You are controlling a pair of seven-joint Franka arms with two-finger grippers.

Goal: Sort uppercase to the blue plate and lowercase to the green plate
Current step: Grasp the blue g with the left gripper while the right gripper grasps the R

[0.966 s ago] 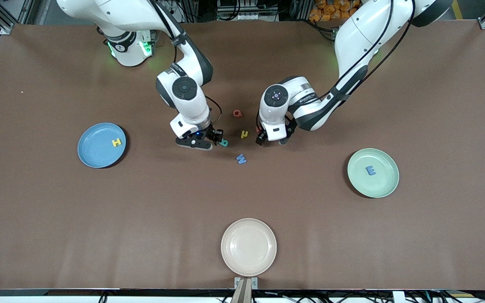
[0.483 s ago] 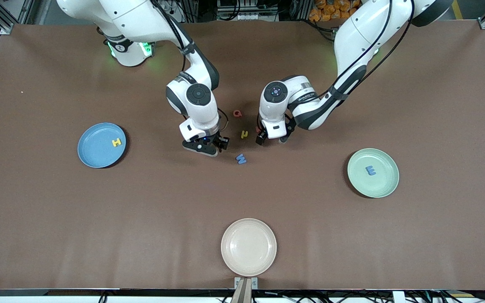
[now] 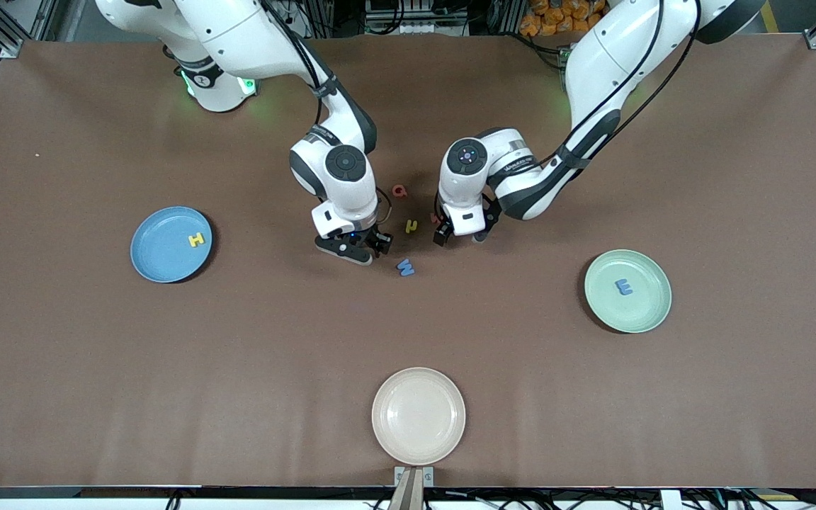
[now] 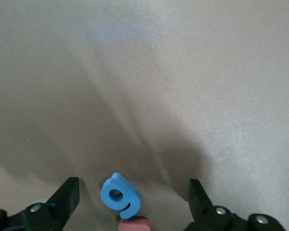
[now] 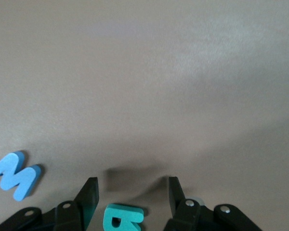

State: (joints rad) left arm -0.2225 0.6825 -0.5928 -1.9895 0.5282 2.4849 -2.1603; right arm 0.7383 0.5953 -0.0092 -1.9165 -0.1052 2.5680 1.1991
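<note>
From high across the table (image 3: 96, 397) one camera looks down facing both arms' bases, while each wrist camera stares close at the mat between its own fingers, the right wrist sharing the blue W (image 5: 14, 174) (image 3: 406, 267) with it

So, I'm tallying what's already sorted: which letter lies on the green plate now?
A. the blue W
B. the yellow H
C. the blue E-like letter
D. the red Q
C: the front view shows the blue E-like letter lying on the green plate, alone there.
</note>
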